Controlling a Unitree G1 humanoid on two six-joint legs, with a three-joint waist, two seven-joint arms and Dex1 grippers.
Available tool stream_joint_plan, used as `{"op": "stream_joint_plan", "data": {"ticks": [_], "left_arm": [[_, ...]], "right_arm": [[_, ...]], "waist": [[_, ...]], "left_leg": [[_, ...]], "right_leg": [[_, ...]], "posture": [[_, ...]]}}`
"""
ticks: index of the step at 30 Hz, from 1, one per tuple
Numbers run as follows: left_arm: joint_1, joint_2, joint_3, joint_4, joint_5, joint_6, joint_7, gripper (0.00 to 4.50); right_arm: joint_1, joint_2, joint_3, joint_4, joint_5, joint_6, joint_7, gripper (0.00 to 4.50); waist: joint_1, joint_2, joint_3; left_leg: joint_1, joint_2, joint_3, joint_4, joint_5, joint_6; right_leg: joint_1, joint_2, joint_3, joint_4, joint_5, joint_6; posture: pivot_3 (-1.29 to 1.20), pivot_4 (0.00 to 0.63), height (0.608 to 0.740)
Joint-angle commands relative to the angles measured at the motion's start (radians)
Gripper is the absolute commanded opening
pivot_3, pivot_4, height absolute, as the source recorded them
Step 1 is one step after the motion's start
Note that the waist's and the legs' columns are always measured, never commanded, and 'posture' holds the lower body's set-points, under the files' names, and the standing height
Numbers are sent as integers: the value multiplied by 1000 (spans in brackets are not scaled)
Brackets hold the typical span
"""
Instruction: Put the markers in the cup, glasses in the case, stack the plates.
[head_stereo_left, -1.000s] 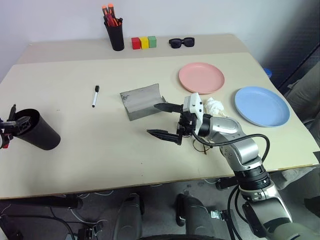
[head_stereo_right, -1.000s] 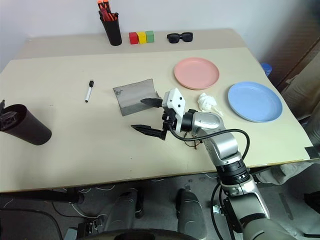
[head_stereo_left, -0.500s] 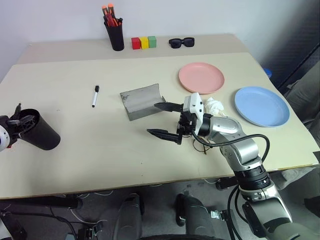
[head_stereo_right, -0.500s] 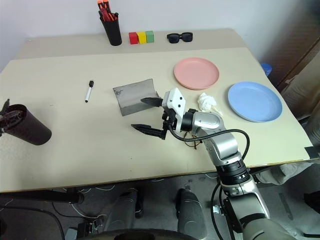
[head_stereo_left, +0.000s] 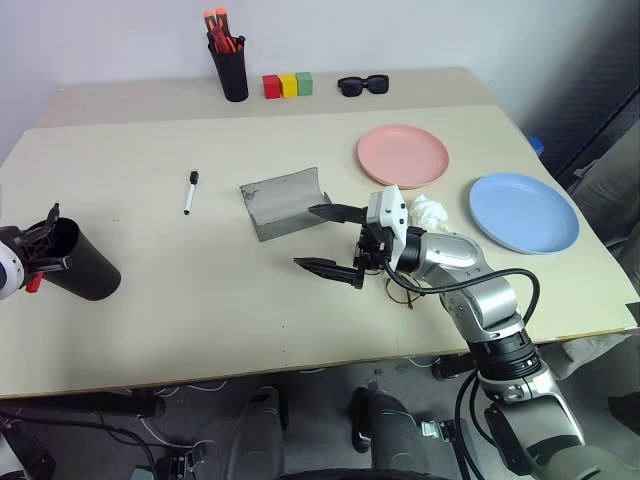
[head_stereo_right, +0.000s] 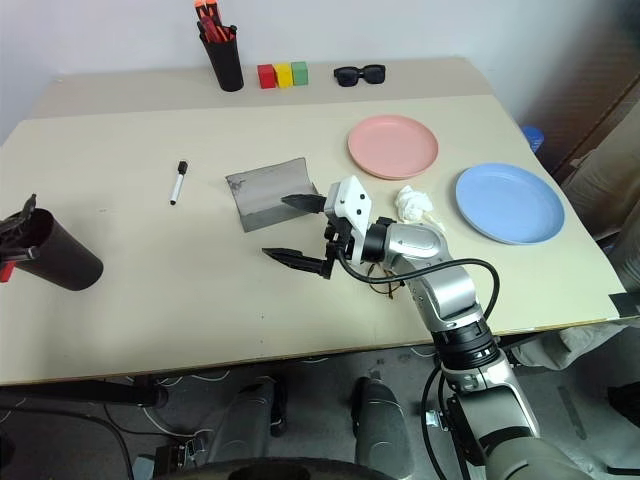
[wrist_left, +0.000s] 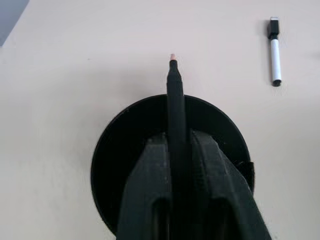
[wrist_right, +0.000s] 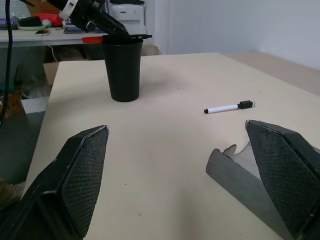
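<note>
At the table's far left stands the black cup (head_stereo_left: 82, 268). My left gripper (wrist_left: 175, 145) is shut on the black marker (wrist_left: 173, 95), holding it level just over the cup's mouth (wrist_right: 122, 70), its red end (wrist_right: 92, 39) sticking out behind the fingers. The white marker (head_stereo_left: 190, 191) lies on the table farther back. The grey case (head_stereo_left: 283, 202) lies open mid-table. My right gripper (head_stereo_left: 305, 237) hovers open just in front of it, empty. The wire-frame glasses (head_stereo_left: 402, 291) lie partly hidden under my right wrist. The pink plate (head_stereo_left: 403, 155) and the blue plate (head_stereo_left: 523, 212) lie apart at the right.
A crumpled white tissue (head_stereo_left: 430, 210) lies between the plates and my right arm. Along the back edge stand a black pen holder with orange-capped markers (head_stereo_left: 230, 65), three coloured blocks (head_stereo_left: 288, 85) and black sunglasses (head_stereo_left: 363, 85).
My left wrist has rolled at the cup's mouth and its fingers have closed on the black marker. The right arm has kept still.
</note>
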Motion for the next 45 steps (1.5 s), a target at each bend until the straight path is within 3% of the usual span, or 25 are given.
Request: {"op": "stream_joint_plan", "data": {"ticks": [1, 6, 9, 11, 14, 17, 20, 28, 36, 45], "left_arm": [[-25, 19, 24, -4, -20, 8, 35, 190], [-86, 35, 38, 2, -56, 8, 57, 190], [-195, 32, 67, -18, -60, -9, 35, 190], [-224, -7, 100, -48, -38, -174, 36, 190], [-96, -19, 90, -88, 45, -483, -18, 190], [-19, -103, 106, -98, 89, -698, -11, 190], [11, -210, 152, -81, 108, -869, 26, 190], [172, -346, 122, 25, 189, -1253, 34, 190], [183, -428, 45, 141, 205, -1446, 82, 190], [200, -455, -20, 196, 204, -1534, 125, 190]], "right_arm": [[-18, 4, -4, -13, 4, -16, 1, 4500], [-18, 6, -5, -12, 1, -16, -2, 4500], [-18, 6, -5, -11, 0, -16, -2, 4500], [-17, 6, -5, -12, -1, -17, -3, 4500], [-22, 15, -15, -9, 4, -23, -11, 4500], [-31, 33, -39, -16, 41, -7, -24, 4500], [-42, 46, -64, -24, 82, 21, -39, 4500], [-49, 51, -74, -28, 100, 34, -49, 4500], [-70, 70, -92, -28, 151, 62, -67, 4500], [-64, 69, -84, -33, 148, 60, -74, 4500]], "waist": [[0, 0, 0], [1, 0, 0], [2, -2, 0], [0, -3, 0], [-8, -3, 0], [-8, -3, 0], [-4, -4, 0], [3, -5, -1], [2, -5, -2], [1, -5, -2]], "left_leg": [[0, 0, 0, 0, 0, 0], [0, 0, 0, 0, 0, 0], [0, 0, 0, 0, 0, 0], [0, 0, 0, 0, 0, -1], [0, 0, 1, -1, 0, -1], [1, 0, 1, -1, 0, -2], [1, 1, 1, 0, 0, -2], [1, 1, 1, 1, 0, -2], [1, 1, 1, 1, 0, -2], [1, 2, 1, 1, 0, -2]], "right_leg": [[0, 0, 0, 0, 0, 0], [0, 0, 0, 0, 0, 0], [0, 0, 0, 0, 0, 0], [0, 0, 0, 0, 0, 0], [0, 0, 1, -1, 1, -1], [0, 0, 1, 0, 1, -1], [0, 1, 1, 0, 1, -1], [1, 1, 1, -1, 1, -1], [1, 1, 1, -1, 1, -2], [1, 1, 1, -1, 1, -2]], "posture": [[0, 150, 740], [0, 150, 740], [0, 150, 740], [0, 150, 740], [0, 150, 740], [0, 150, 740], [0, 150, 740], [0, 150, 740], [0, 150, 740], [0, 150, 740]]}}
